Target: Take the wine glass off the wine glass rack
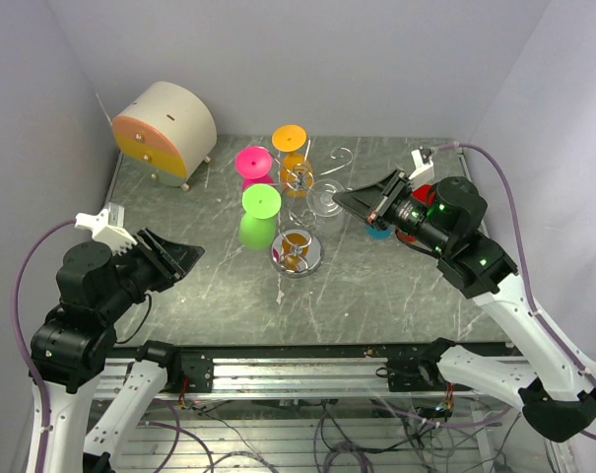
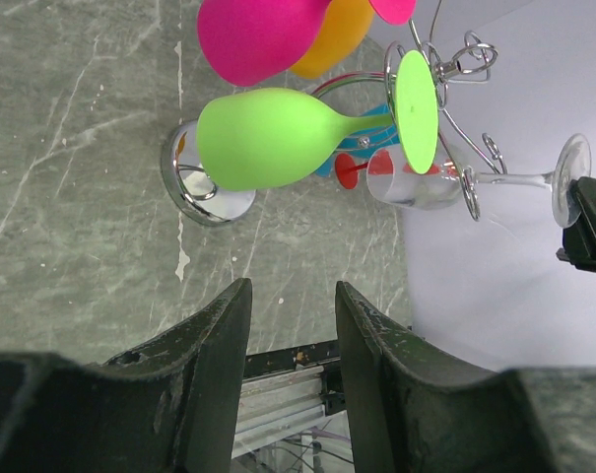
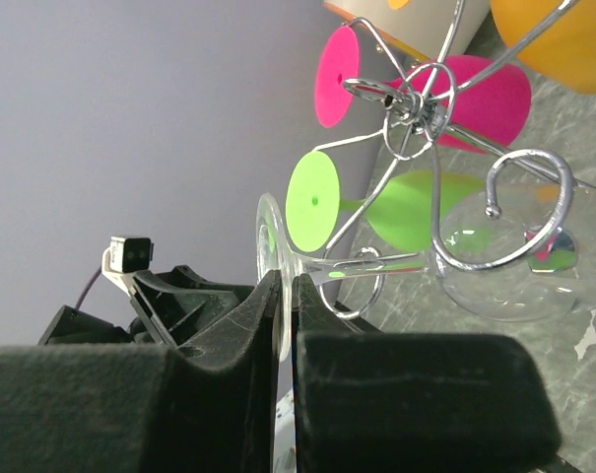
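The right gripper point(image 3: 283, 296) is pinched shut on the round foot of the clear wine glass point(image 3: 495, 291). Just past its tips, the stem seems to sit in a hook of the wine glass rack point(image 3: 426, 108). The left gripper point(image 2: 290, 305) is open, holding nothing.

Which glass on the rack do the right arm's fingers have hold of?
The clear glass: the right fingers are shut on its foot. The pink glass, orange glass and green glass hang untouched.

A cream-and-orange round drawer chest point(image 1: 165, 128) stands back left on the marble table point(image 1: 376, 296).
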Action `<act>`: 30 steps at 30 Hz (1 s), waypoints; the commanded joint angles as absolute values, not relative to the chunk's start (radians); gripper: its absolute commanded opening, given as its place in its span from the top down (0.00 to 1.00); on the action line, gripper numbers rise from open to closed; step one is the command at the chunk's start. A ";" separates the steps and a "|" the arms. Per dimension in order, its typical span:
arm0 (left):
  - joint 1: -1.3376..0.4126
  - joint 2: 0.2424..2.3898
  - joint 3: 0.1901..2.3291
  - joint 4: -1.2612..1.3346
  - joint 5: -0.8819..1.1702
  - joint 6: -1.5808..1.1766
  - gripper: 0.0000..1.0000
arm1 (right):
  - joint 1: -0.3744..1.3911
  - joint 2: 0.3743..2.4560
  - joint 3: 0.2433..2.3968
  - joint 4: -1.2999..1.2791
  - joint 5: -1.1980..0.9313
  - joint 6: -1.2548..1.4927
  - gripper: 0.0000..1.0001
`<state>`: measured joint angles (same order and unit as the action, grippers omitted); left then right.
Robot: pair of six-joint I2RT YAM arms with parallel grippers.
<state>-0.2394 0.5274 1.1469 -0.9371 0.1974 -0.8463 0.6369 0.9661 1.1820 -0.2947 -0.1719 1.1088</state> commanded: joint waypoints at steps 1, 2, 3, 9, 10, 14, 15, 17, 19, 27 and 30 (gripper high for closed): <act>-0.239 0.544 1.188 -0.913 0.217 -0.855 0.50 | 0.639 0.920 1.216 -0.344 -0.137 1.089 1.00; -0.239 0.549 1.197 -0.912 0.220 -0.857 0.50 | 0.639 0.910 1.218 -0.358 -0.138 1.087 1.00; -0.239 0.555 1.205 -0.910 0.226 -0.861 0.50 | 0.638 0.902 1.222 -0.375 -0.137 1.084 1.00; -0.239 0.591 1.252 -0.882 0.281 -0.893 0.50 | 0.638 0.857 1.303 -0.525 -0.120 1.026 1.00; -0.239 0.597 1.256 -0.875 0.288 -0.896 0.50 | 0.638 0.856 1.324 -0.556 -0.110 0.999 1.00; -0.239 0.623 1.271 -0.851 0.315 -0.907 0.50 | 0.638 0.897 1.470 -0.690 -0.049 0.814 1.00; -0.239 0.631 1.273 -0.845 0.325 -0.910 0.50 | 0.639 0.914 1.508 -0.715 -0.037 0.753 1.00; -0.239 0.646 1.275 -0.828 0.348 -0.920 0.50 | 0.638 0.954 1.580 -0.748 -0.017 0.645 1.00; -0.239 0.658 1.283 -0.815 0.369 -0.934 0.50 | 0.638 0.990 1.633 -0.753 -0.003 0.561 1.00; -0.239 0.715 1.355 -0.824 0.399 -0.952 0.49 | 0.638 1.136 1.819 -0.741 0.041 0.281 1.00; -0.239 0.742 1.360 -0.794 0.448 -0.989 0.49 | 0.638 1.163 1.829 -0.687 0.008 0.178 1.00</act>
